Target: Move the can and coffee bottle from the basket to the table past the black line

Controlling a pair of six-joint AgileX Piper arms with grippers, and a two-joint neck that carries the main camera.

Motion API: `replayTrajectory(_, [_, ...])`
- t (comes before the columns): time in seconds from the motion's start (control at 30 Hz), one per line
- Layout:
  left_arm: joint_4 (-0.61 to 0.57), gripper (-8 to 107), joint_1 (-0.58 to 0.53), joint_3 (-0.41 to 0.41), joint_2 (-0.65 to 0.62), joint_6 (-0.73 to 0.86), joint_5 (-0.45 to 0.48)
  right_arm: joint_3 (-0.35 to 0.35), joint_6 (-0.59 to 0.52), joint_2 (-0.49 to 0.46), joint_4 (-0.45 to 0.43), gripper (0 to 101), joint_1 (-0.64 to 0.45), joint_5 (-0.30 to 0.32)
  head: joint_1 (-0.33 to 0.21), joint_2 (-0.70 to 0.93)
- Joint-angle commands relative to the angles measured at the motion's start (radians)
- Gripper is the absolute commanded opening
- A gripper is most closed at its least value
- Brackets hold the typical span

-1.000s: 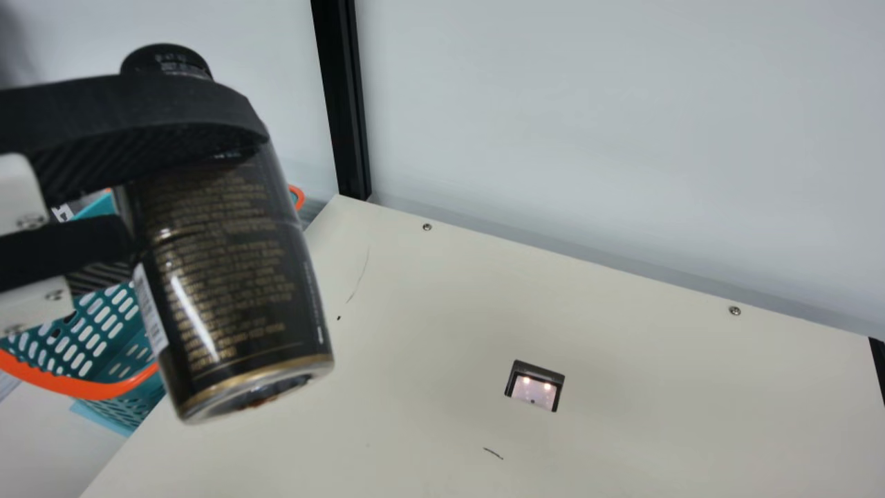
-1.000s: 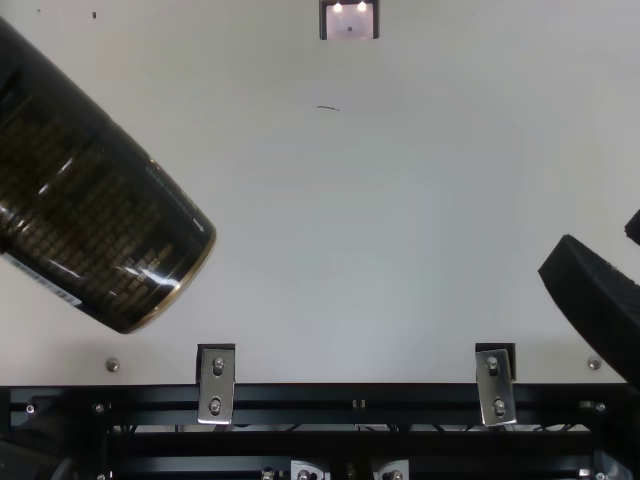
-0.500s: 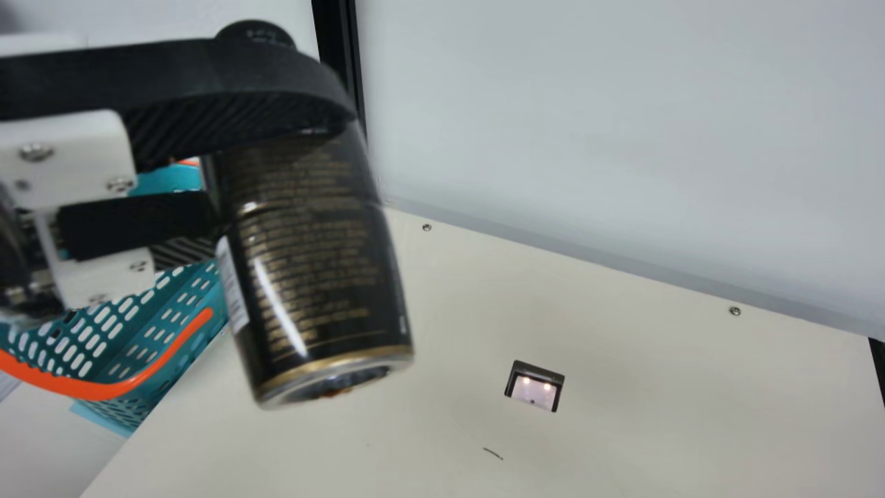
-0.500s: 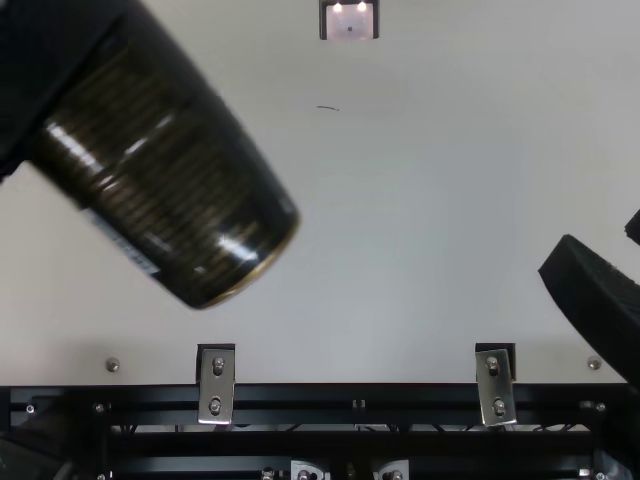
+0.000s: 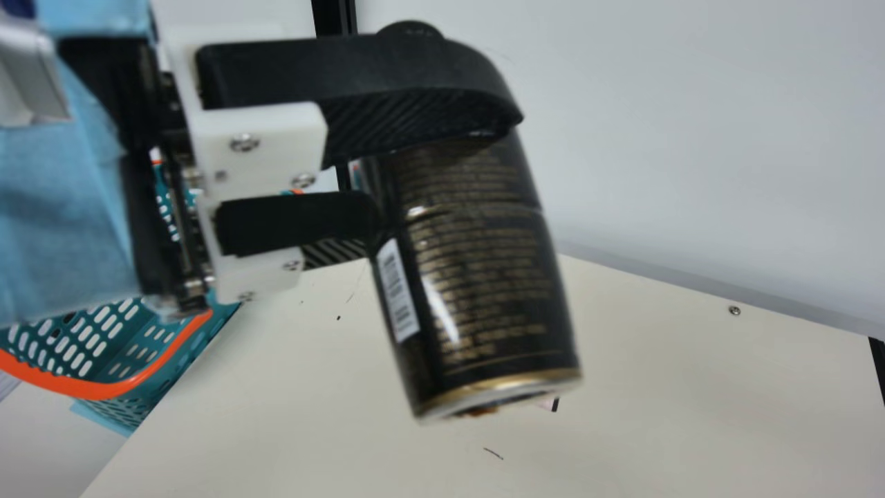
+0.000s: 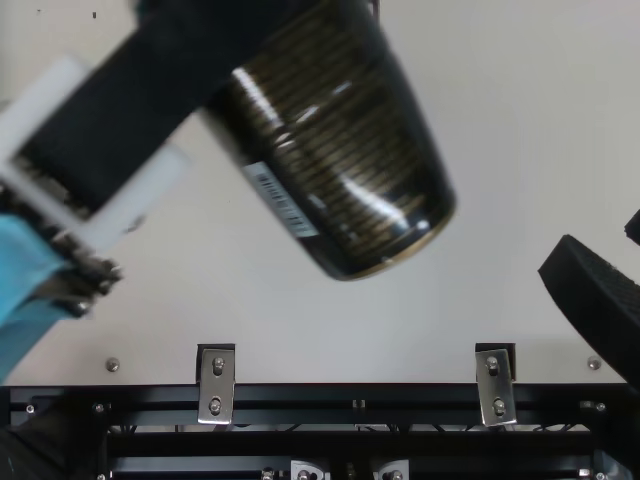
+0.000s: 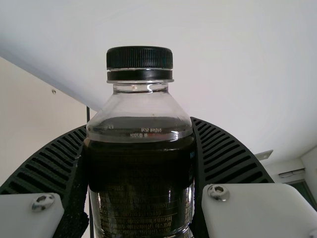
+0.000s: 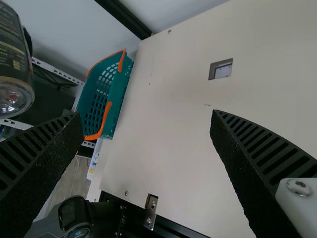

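Observation:
My left gripper [image 5: 442,166] is shut on the dark coffee bottle [image 5: 477,277], held tilted above the table with its cap up. In the left wrist view, the left gripper [image 7: 139,158] presses both ribbed fingers against the sides of the bottle [image 7: 143,198]. The bottle's base [image 8: 12,96] shows at the right wrist view's upper left. At the top view's right edge is my right gripper [image 6: 598,240]. In the right wrist view, the right gripper [image 8: 146,119] stands open with nothing between its fingers. The teal basket [image 5: 104,389] with an orange rim stands beside the table's left edge.
The cream table [image 5: 276,415] carries a short thin black mark [image 5: 493,454] and a rectangular opening [image 8: 221,69]. A black post [image 8: 124,17] rises behind its corner. Metal brackets [image 6: 216,385] and black rails line the near edge.
My left arm has carried the coffee bottle rightward across the table, away from the basket, and more of the arm has come into view. The right gripper has kept still.

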Motion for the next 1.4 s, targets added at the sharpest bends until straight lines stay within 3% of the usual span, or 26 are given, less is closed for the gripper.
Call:
replayTrajectory(0.0, [0.069,10,-0.036,-0.002,0.012,-0.074,-0.014,0.000,0.000,0.000,0.000,101,0.000,0.000,-0.001,-0.009])
replayTrajectory(0.03, [0.021,10,-0.014,0.000,0.007,-0.021,-0.006,0.000,0.000,0.000,0.000,101,0.000,0.000,-0.001,-0.009])
replayTrajectory(0.2, [0.069,10,-0.036,-0.002,0.012,-0.074,-0.015,0.000,0.000,0.000,0.000,101,0.000,0.000,-0.001,-0.009])
replayTrajectory(0.97, [-0.377,10,0.082,-0.071,0.068,0.062,0.079,0.000,0.000,0.000,0.000,101,0.000,0.000,-0.001,-0.009])
replayTrajectory(1.37, [-0.409,10,0.023,-0.120,0.115,0.077,0.038,0.000,0.000,0.000,0.000,101,0.000,0.000,-0.001,-0.009])
